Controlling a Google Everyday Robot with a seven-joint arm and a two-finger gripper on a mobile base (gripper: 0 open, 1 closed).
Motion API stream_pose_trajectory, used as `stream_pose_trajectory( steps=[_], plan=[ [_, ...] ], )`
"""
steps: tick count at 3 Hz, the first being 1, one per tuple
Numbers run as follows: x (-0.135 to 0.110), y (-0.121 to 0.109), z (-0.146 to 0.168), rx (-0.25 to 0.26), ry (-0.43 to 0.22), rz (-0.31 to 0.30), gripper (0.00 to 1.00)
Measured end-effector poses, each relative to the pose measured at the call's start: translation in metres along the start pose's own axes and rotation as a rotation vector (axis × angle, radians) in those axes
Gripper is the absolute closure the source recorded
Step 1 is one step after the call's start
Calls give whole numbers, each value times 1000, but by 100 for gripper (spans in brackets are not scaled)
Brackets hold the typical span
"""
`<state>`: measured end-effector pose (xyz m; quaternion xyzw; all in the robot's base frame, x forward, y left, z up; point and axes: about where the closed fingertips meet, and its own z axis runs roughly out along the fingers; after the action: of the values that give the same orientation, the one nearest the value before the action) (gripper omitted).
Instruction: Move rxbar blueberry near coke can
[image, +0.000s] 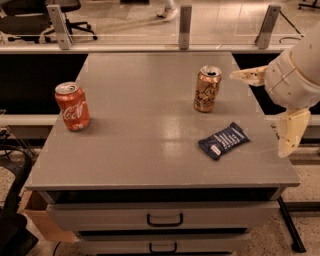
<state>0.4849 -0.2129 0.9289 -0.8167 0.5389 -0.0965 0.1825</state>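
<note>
The rxbar blueberry (223, 140), a dark navy bar with white lettering, lies flat on the grey table (140, 125) at the front right. The coke can (73, 106), red with white script, stands upright near the table's left edge, far from the bar. My gripper (259, 115) hangs over the table's right edge, just right of the bar and above it. It is open and empty. One cream finger (246, 75) points left beside the gold-orange can, and the other finger (290, 134) points down past the table edge.
A gold-orange can (206, 89) with dark markings stands upright behind the bar. A railing with metal posts (184, 20) runs along the table's far side. Drawers with dark handles (164, 219) sit under the tabletop. An office chair (12, 225) stands at the lower left.
</note>
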Motion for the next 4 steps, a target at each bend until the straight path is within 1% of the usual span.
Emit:
stream_pose_trajectory(
  steps=[1,2,3,4],
  plan=[
    [2,2,1,-10,9,-3,0],
    [-5,-10,10,-18,-16,-24,0],
    [-13,-28,29,-46,-49,-46,0],
    [-16,-39,47,-87,-84,-75,0]
  ],
)
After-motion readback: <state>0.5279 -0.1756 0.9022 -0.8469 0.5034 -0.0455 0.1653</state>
